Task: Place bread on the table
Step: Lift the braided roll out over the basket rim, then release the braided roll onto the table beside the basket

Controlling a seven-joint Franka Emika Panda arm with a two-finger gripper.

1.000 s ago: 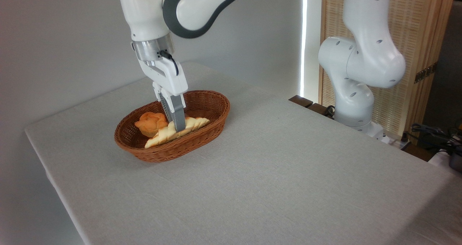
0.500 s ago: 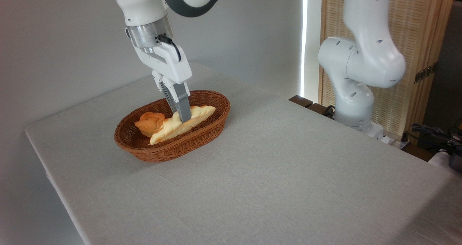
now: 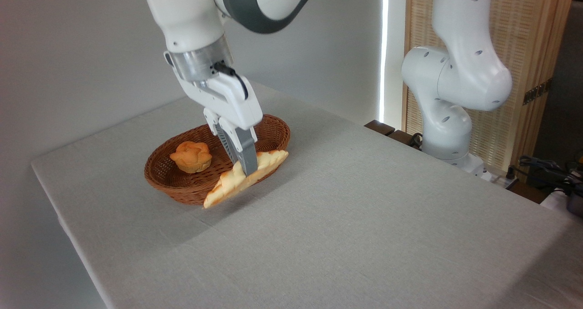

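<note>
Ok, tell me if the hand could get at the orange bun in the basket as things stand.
Probably not right away: the hand is shut on the bread, held over the basket's near rim. The orange bun itself sits uncovered, open from above, so once the bread is set down the way looks free.

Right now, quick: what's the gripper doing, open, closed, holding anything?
Gripper: closed on the long, pale cream braided bread loaf, held above the oval brown wicker basket's near rim.

gripper (image 3: 248,169) clamping bread (image 3: 246,178), above basket (image 3: 182,188) rim
</note>
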